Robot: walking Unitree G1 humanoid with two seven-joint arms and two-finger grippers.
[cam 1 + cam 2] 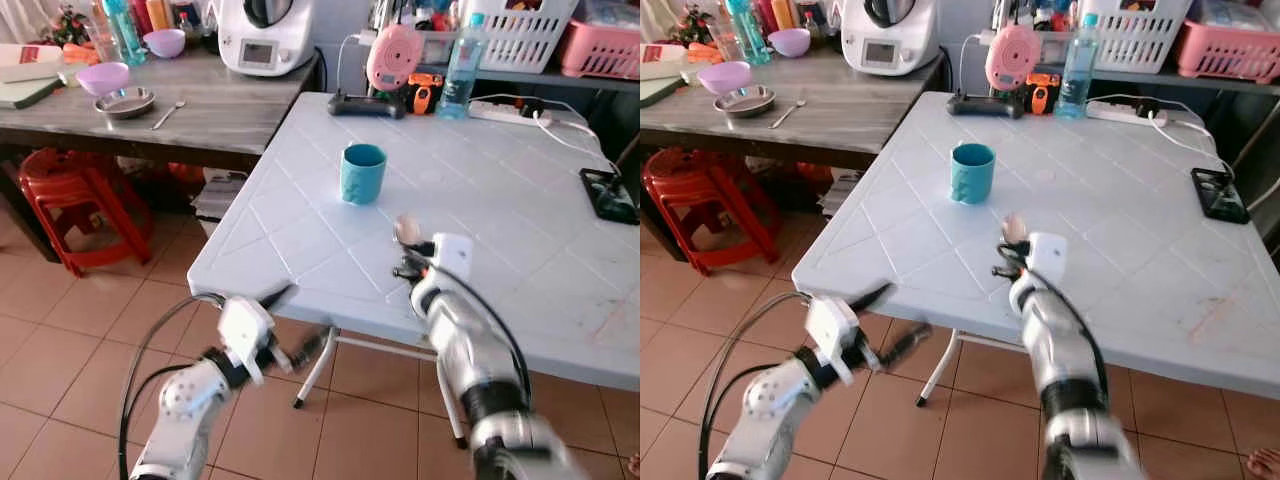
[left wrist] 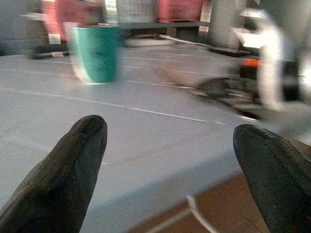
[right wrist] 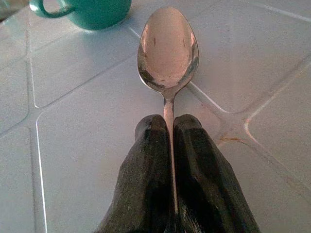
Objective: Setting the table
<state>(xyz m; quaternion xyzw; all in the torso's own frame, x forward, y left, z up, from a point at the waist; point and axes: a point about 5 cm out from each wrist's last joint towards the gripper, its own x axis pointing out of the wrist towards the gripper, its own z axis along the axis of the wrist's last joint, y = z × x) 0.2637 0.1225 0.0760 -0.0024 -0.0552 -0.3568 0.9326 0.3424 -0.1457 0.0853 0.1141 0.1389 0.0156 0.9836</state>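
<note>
A teal mug (image 1: 362, 172) stands upright on the white plastic table (image 1: 520, 200). My right gripper (image 3: 169, 127) is shut on the handle of a metal spoon (image 3: 167, 48), whose bowl points toward the mug (image 3: 82, 9). It hovers over the table a little nearer to me than the mug; the spoon (image 1: 405, 230) shows blurred there. My left gripper (image 1: 285, 320) is open, low at the table's near left corner, with nothing between its fingers (image 2: 63, 170). The mug (image 2: 95, 52) lies ahead of it across the tabletop.
A wooden side table (image 1: 230, 110) at the left holds bowls (image 1: 104, 77), a loose spoon (image 1: 167, 113) and a white appliance (image 1: 265, 35). Red stools (image 1: 75, 190) stand under it. A water bottle (image 1: 462, 68), power strip (image 1: 510, 110) and phone (image 1: 606, 193) lie on the white table.
</note>
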